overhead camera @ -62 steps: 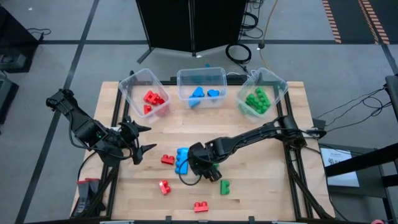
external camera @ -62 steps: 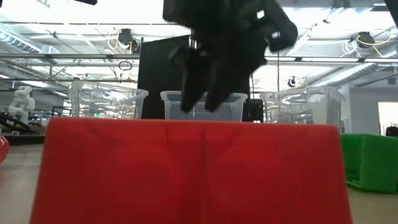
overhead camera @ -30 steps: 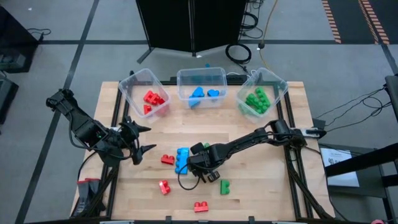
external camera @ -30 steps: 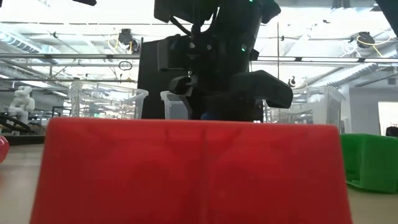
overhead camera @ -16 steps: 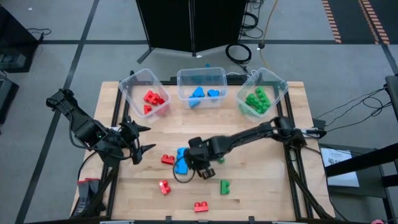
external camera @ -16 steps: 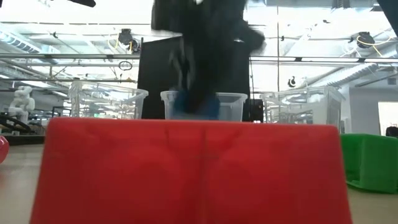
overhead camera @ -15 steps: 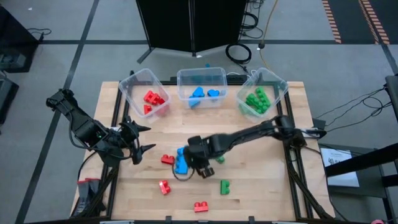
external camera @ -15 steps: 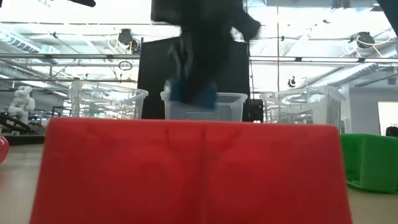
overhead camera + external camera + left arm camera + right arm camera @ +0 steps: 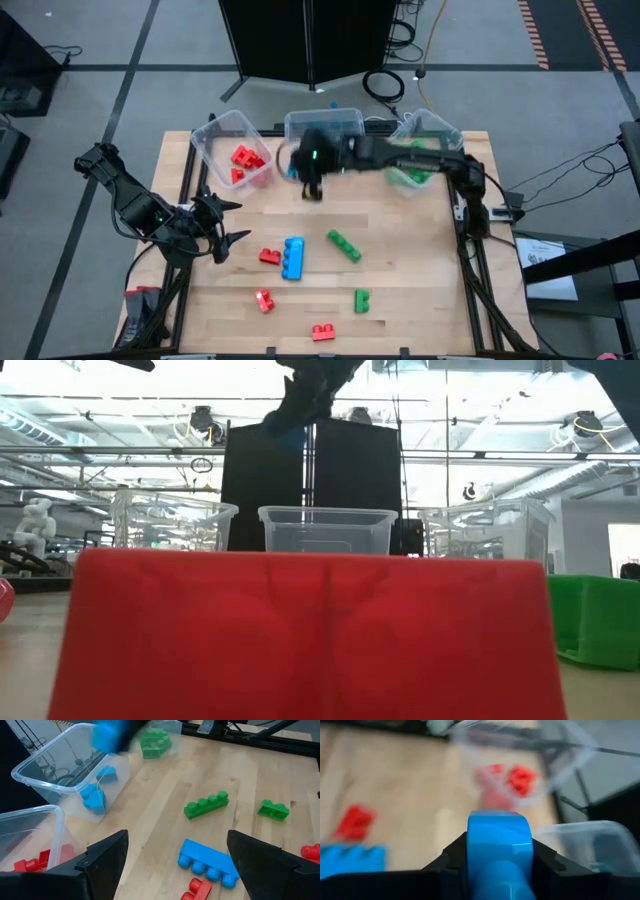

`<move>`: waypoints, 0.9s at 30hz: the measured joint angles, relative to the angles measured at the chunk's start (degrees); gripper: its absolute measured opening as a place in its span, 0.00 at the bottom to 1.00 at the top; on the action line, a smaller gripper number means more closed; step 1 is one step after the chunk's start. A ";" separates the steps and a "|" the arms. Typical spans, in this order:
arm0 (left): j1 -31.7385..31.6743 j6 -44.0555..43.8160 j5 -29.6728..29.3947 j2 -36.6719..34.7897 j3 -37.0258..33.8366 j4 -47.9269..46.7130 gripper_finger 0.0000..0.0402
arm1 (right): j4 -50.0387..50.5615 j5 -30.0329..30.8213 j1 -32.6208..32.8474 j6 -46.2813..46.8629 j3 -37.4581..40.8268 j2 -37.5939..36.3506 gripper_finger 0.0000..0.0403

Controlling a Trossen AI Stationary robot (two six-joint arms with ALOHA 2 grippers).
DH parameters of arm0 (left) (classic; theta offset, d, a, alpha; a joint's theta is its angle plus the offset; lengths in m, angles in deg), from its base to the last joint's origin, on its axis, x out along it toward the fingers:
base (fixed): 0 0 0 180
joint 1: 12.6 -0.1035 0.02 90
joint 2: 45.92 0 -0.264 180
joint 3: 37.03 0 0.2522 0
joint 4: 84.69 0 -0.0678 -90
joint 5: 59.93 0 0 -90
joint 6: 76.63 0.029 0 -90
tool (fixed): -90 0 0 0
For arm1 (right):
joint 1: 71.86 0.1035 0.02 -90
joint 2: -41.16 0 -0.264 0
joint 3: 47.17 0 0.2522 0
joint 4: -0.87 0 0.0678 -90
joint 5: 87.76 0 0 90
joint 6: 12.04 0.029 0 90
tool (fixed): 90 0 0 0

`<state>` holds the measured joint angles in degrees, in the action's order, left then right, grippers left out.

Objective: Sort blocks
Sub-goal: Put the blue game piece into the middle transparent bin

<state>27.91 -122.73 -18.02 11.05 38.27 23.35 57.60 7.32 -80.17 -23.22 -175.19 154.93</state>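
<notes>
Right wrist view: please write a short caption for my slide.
Right gripper shut on a blue block, with the red-block bin ahead.

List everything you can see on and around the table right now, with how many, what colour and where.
Clear bins: three, in a row along the table's far edge.
Red blocks: a few in the left bin; three loose near the front.
Blue blocks: a few in the middle bin; one long one on the table; one held.
Green blocks: several in the right bin; two loose on the table.
Wooden table: one.
Right pincer: shut on a blue block by the middle bin.
Left pincer: open, at the table's left side.
</notes>
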 joint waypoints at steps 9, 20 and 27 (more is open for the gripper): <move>0.00 -0.09 -0.49 0.00 0.00 0.02 0.84 | -2.79 -0.05 -12.68 5.57 -0.28 2.42 0.28; 0.00 -1.67 -1.02 0.00 0.00 0.21 0.84 | -0.14 -0.79 -19.97 11.94 -0.26 10.27 0.28; 0.00 -3.15 -1.04 0.00 0.00 0.20 0.84 | 2.24 -1.03 -20.38 12.28 -0.24 14.16 0.28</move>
<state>27.91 -125.88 -19.05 11.05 38.27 23.55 59.84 6.29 -100.55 -10.94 -175.43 169.09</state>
